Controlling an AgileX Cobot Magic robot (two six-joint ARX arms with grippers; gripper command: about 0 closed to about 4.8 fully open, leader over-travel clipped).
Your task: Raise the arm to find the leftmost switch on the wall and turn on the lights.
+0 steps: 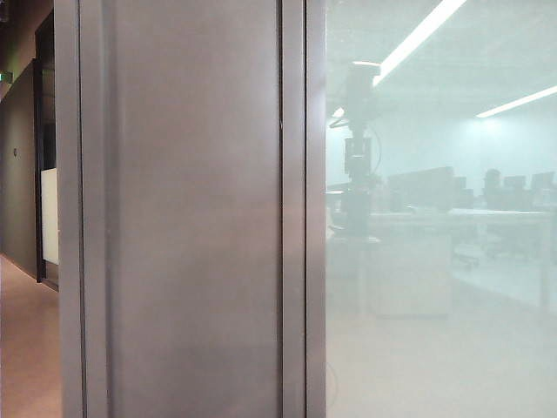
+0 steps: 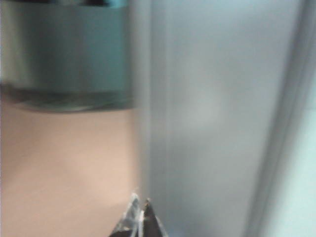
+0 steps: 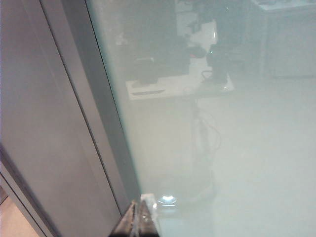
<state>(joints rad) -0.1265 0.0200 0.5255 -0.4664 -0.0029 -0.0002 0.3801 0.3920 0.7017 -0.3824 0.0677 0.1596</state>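
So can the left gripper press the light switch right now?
Probably not. No switch shows in any view; the shut left gripper only faces a bare metal panel beside frosted glass.

Grey brushed-metal column, plain, no pattern. Frosted glass pale milky teal-white; the arm in it a hazy black silhouette. Floor salmon pink. Left gripper and right gripper both dark with pale tips.
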